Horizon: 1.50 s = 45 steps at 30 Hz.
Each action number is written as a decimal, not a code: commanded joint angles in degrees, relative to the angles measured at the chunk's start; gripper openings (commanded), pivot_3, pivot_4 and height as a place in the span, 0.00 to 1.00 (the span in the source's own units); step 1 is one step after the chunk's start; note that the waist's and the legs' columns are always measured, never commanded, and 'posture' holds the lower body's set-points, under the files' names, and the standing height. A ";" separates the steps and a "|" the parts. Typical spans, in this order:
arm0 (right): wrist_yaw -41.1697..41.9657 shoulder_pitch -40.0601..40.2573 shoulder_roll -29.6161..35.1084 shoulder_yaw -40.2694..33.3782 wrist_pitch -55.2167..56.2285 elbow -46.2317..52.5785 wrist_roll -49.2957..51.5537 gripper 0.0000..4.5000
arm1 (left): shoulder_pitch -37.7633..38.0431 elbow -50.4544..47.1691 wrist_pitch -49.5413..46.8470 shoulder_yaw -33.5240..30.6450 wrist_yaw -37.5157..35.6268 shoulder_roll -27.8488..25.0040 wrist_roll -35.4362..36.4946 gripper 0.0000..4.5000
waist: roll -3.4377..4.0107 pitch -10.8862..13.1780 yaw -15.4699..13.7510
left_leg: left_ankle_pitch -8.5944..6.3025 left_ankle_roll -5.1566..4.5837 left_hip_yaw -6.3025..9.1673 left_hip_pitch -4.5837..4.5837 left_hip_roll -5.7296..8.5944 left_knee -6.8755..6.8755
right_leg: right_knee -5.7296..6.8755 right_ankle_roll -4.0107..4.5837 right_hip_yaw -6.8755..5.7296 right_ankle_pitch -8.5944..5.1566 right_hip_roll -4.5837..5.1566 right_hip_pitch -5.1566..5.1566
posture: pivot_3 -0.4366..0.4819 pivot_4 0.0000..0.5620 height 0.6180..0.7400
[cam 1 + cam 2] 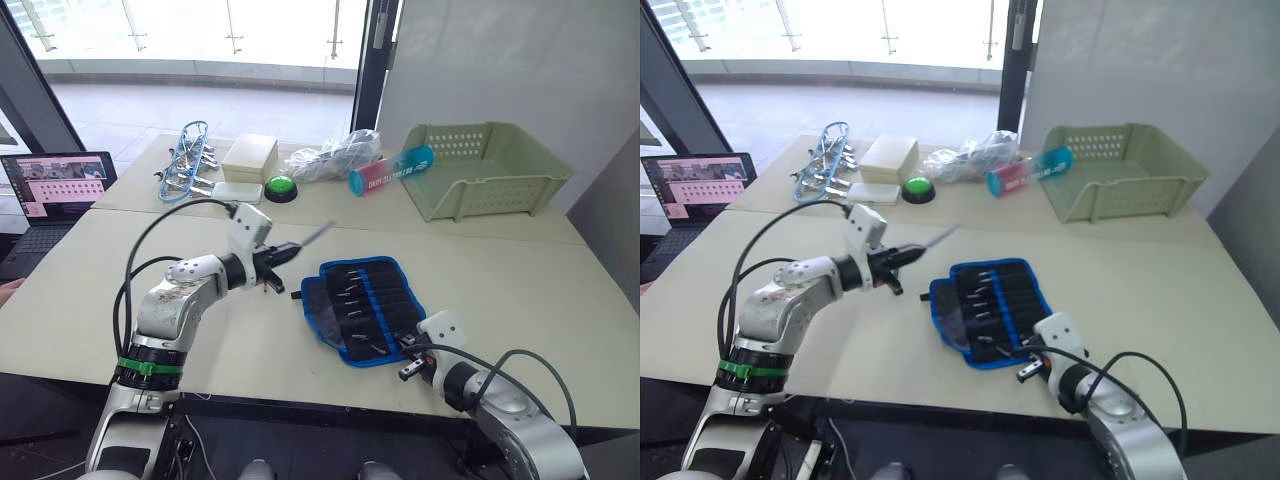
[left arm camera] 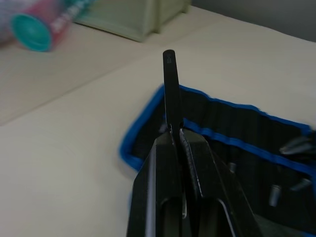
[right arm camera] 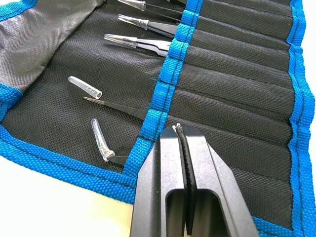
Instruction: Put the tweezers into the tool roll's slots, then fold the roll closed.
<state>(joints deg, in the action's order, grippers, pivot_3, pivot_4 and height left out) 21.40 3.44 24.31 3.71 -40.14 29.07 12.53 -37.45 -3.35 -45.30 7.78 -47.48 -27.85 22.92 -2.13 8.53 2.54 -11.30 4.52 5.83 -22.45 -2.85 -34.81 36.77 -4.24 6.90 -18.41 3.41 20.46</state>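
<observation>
One tweezer [image 1: 312, 236] is pinched tight in the left gripper [image 1: 281, 254], sticking out past the fingertips and pointing past the tool roll [image 1: 365, 308]. That roll lies open just to its right, slots [image 3: 232, 94] running sideways. The right gripper [image 3: 183, 143], squeezed shut and empty, rests on the roll's near edge.

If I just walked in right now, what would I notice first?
Probably the black tool roll with bright blue edging, lying open on the near table with tweezers tucked in its slots. Just left of it, the left gripper holds one dark tweezer up in the air. The right gripper rests shut on the roll's near edge.
</observation>
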 commanded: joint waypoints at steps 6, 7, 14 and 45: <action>-0.84 0.54 0.31 -0.06 -2.45 -3.08 -1.08 0.00 | -6.47 -4.36 -8.32 14.07 -10.88 -7.74 -1.55 0.01 | -0.04 0.21 0.28 | 0.00 0.00 0.00 0.00 0.00 0.00 | -0.01 -0.10 0.01 -0.08 -0.01 0.01 | 0.48 0.27 1.00; -0.95 0.68 0.23 -0.12 -2.41 -3.01 -1.10 0.00 | -6.85 -4.63 -8.26 14.89 -11.47 -8.20 -1.75 0.01 | -0.03 0.23 0.26 | 0.00 0.00 0.00 -0.01 0.00 0.01 | 0.00 -0.09 0.01 -0.08 -0.01 0.03 | 0.48 0.27 1.00; -1.96 1.48 -0.57 -0.47 -2.41 -2.45 -1.05 0.00 | -11.69 -3.44 -11.16 21.70 -10.70 -7.45 -6.22 0.01 | -0.06 0.29 0.15 | 0.00 0.00 0.00 -0.04 0.00 -0.01 | -0.01 -0.26 0.02 -0.18 -0.01 0.05 | 0.48 0.27 1.00; -3.03 2.60 -1.11 0.72 -2.88 -0.78 -0.65 0.00 | -13.91 3.36 -2.93 24.58 -11.41 -4.34 -16.71 0.01 | -0.05 0.31 -0.09 | -0.01 -0.02 0.00 -0.14 0.01 -0.04 | -0.02 -0.02 0.01 -0.05 0.00 0.08 | 0.48 0.27 1.00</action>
<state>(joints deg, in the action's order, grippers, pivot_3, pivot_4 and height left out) 18.46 4.65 22.85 3.71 -40.60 30.67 12.47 -50.63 0.84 -48.32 33.32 -59.11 -31.85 7.45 -2.17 8.83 2.45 -11.32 4.50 5.83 -22.59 -2.84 -34.85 36.75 -4.26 6.91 -18.46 3.42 20.54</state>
